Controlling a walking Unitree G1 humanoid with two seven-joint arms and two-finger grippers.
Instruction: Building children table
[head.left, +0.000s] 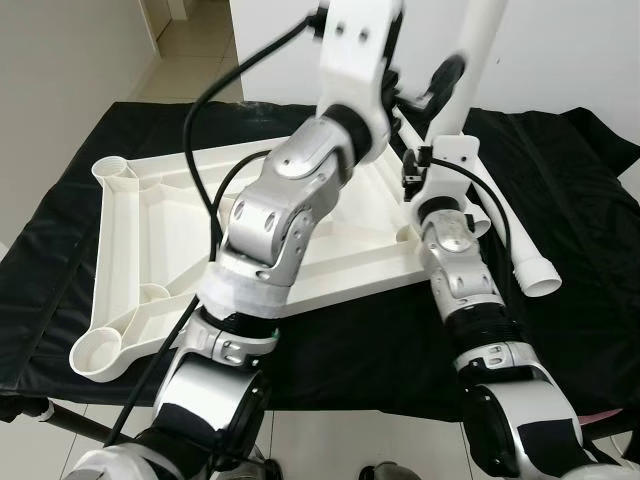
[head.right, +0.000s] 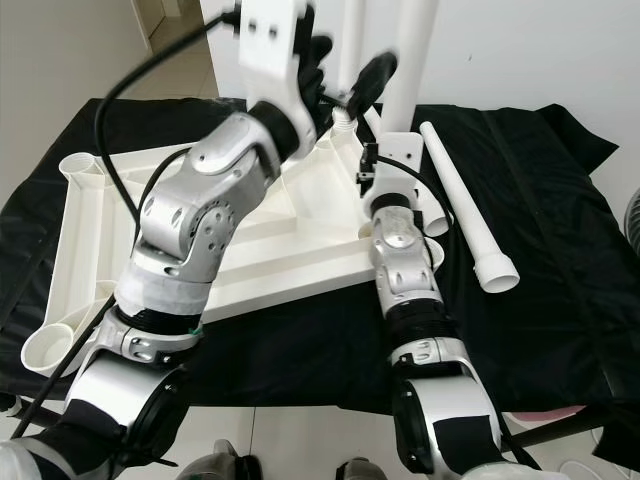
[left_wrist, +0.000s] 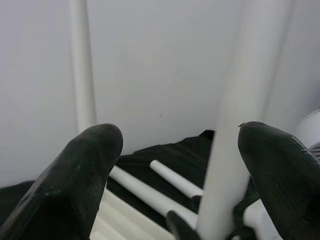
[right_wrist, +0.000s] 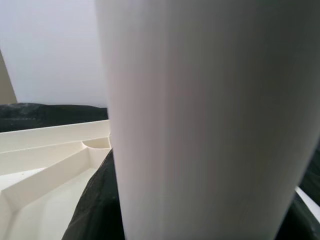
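Four white plastic tube legs in play: one upright (head.right: 415, 60), long axis vertical, clamped in right gripper (head.right: 375, 75) by near right corner socket of upturned white ribbed tabletop (head.left: 130, 230) on black cloth (head.right: 560, 330); another standing in far corner, two flat (head.right: 465, 215) beside. Left gripper (left_wrist: 170, 165) spread wide short of upright leg, not touching. Probably seating stage; next, pressing straight down into socket.

Even, soft indoor light fills the eye views, both mostly sharp but with the left gripper blurred, with no glare and only faint shadows. In the wrist views the leg (right_wrist: 200, 120) is out of focus.
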